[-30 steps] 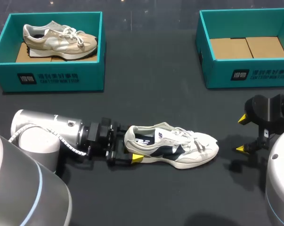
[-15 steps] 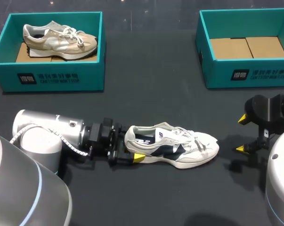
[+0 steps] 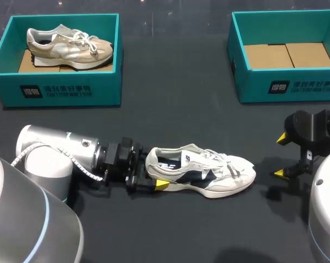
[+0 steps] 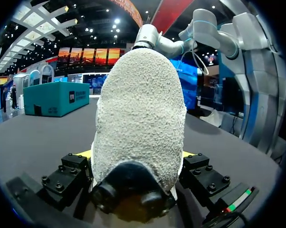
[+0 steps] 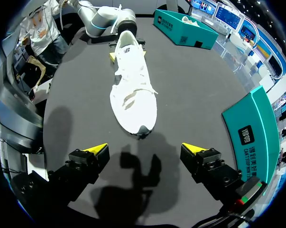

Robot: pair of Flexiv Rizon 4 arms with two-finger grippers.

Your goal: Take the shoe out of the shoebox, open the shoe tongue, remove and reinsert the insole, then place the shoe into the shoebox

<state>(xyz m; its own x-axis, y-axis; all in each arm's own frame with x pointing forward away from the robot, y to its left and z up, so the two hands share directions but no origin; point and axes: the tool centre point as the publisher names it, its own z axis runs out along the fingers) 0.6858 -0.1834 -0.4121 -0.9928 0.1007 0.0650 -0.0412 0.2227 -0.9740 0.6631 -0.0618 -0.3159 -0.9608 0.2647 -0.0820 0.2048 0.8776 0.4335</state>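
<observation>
White and blue shoe point(image 3: 200, 175), fuzzy round heel, on the flat black desk point(image 3: 175, 120) by the robot's edge, heel pinched in left gripper point(image 3: 154, 175), right gripper point(image 5: 145, 151) spread wide, apart from the toe.

left arm point(image 3: 55, 156) was silver-grey with coiled white cable point(image 3: 81, 169); right gripper point(image 5: 143, 150) had black screwed blocks, yellow tips.

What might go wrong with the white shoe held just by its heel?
The left gripper clamps only the heel of the white shoe, so the toe end could sag or twist free if lifted. The right gripper hangs open beyond the toe, touching nothing, giving no support. The empty shoebox stands well away, leaving room for a drop.
</observation>
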